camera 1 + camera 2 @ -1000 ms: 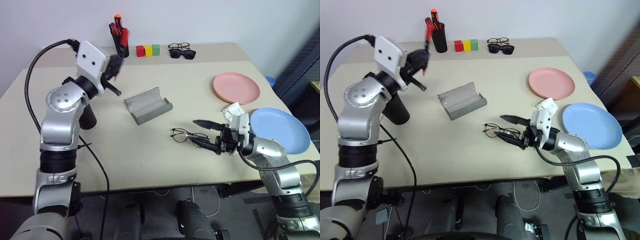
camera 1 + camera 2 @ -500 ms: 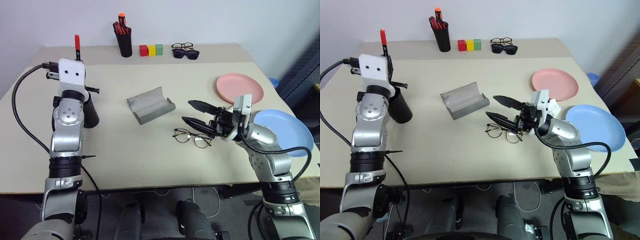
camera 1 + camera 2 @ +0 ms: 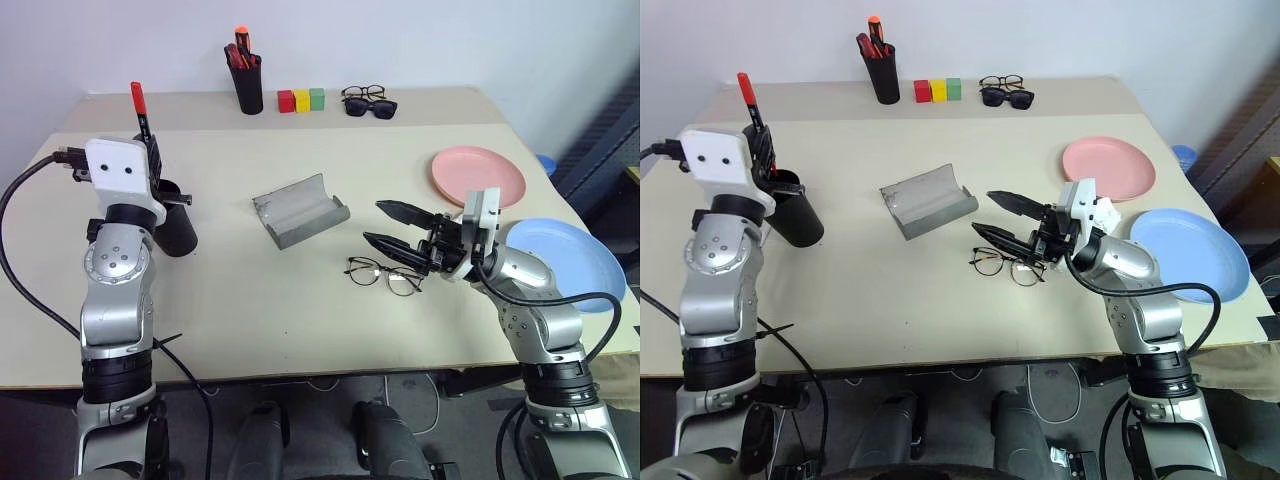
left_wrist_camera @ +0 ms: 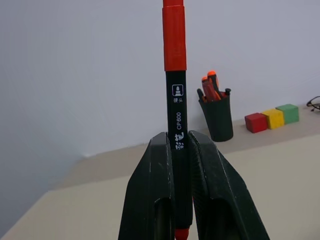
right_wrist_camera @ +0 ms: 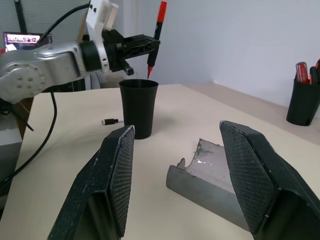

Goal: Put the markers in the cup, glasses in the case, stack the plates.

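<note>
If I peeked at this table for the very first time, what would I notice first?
Probably the red-capped marker that the left pincer holds upright over the black cup at the table's left side. Next, the right pincer hanging open just above the thin wire glasses near the middle, with the open grey case beside them. The pink plate and blue plate lie apart on the right.

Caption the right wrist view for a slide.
Open right gripper faces the grey clamshell case; beyond, left gripper holds a red-capped marker above the black cup.
</note>
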Robot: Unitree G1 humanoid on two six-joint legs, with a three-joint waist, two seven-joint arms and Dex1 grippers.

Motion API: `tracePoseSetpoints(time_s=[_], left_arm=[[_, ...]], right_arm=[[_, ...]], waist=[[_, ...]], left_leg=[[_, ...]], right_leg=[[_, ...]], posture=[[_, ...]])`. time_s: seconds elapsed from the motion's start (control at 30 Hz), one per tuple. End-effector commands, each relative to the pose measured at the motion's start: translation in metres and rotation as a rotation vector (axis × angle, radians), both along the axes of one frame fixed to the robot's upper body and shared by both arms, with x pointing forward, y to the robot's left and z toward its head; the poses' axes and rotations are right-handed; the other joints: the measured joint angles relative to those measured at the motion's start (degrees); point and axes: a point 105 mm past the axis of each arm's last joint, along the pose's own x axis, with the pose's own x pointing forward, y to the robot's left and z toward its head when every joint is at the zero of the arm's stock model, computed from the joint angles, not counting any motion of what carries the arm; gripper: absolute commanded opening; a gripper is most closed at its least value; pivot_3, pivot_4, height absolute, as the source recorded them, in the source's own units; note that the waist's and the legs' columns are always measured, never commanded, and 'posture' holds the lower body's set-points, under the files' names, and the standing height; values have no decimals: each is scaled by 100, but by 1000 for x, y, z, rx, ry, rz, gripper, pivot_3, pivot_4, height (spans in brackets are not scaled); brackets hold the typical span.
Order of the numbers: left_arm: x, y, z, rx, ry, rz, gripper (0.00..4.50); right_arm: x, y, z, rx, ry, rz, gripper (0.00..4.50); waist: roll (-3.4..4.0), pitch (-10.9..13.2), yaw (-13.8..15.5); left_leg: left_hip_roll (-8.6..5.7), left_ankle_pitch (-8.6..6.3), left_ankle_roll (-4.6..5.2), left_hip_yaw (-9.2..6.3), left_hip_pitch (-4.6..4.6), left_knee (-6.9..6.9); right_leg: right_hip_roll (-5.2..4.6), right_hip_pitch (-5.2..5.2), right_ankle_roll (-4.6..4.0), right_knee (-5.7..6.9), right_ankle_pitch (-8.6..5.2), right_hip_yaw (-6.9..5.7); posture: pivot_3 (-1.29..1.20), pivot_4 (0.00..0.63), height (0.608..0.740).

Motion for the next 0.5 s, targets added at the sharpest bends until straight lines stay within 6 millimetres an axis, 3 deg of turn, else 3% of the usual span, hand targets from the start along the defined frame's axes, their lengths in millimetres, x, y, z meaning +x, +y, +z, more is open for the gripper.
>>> tracePoseSetpoints(time_s=[0.03,0.2,0.3,0.47,0.5], left_arm=[[-7,4,6,9,-31,31,53],[1,0,-14,-6,17,33,53],[2,-1,-24,-10,46,21,1266],[-4,-7,-22,-41,16,-39,3853],[-6,-8,-19,-46,4,-58,3853]], right_arm=[[1,1,10,8,-47,6,2765],[2,0,7,5,-46,6,2765],[3,-2,6,2,-48,2,2765],[1,-8,1,-6,-43,-12,2765],[1,-9,0,-7,-40,-14,2765]], waist=[[0,0,2],[0,0,7],[0,0,0],[0,0,-4],[0,0,0]], left_leg=[[0,0,0,0,0,0],[0,0,0,0,0,0],[0,0,0,0,0,0],[1,0,0,0,0,-2],[0,0,0,0,0,-2]], right_leg=[[0,0,0,0,0,0],[0,0,-1,-1,0,0],[0,0,-1,-1,0,0],[1,-1,-1,-1,0,0],[0,-1,-1,-2,0,0]], posture=[[0,150,740],[0,150,740],[0,150,740],[0,150,740],[0,150,740]])
